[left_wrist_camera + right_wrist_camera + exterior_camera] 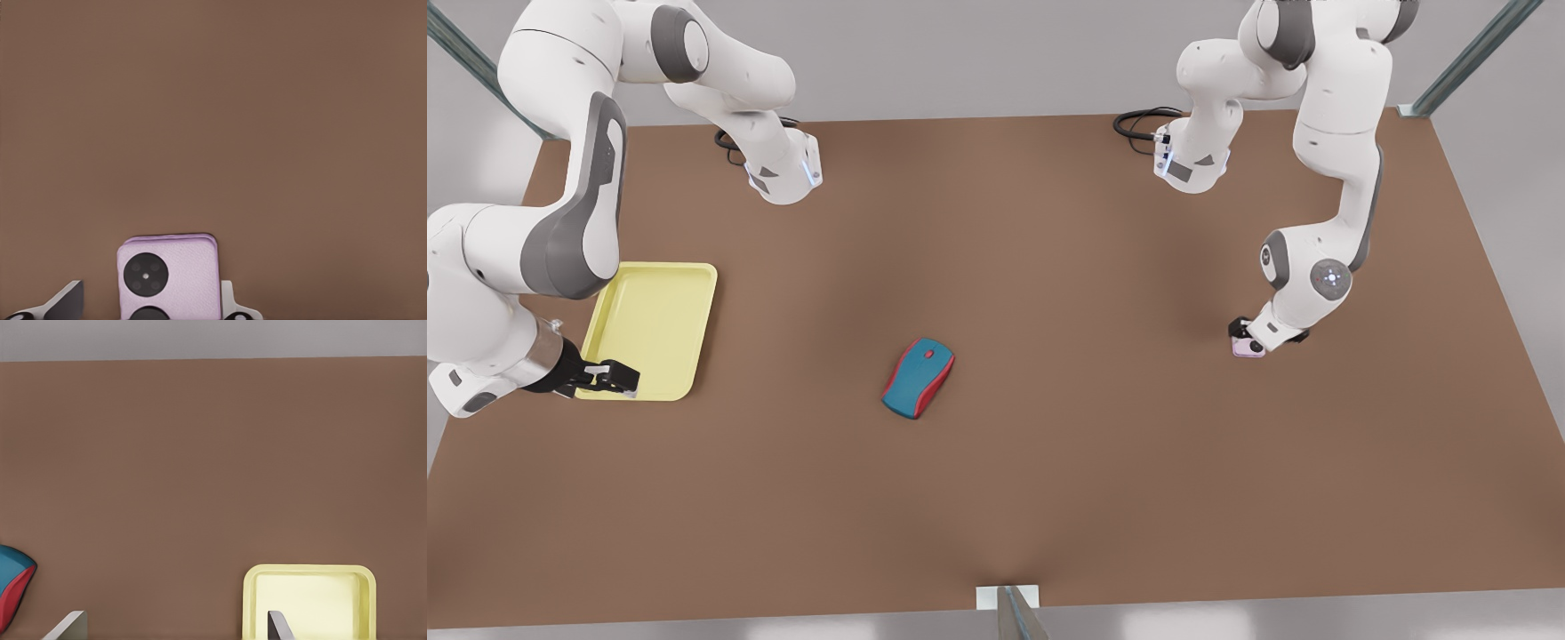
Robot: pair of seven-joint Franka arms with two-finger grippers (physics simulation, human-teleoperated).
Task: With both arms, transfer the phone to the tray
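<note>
The pale pink phone lies flat on the brown table at the front view's right, its two black lenses facing up. My left gripper is lowered over it and open, one finger on each side; one finger stands close against the phone's edge, the other is a gap away. The pale yellow tray rests at the front view's left. My right gripper hovers open by the tray's near corner, holding nothing.
A blue-and-red computer mouse lies mid-table between phone and tray. Both arm bases with black cables stand along the far edge. Metal frame posts rise at the table's borders.
</note>
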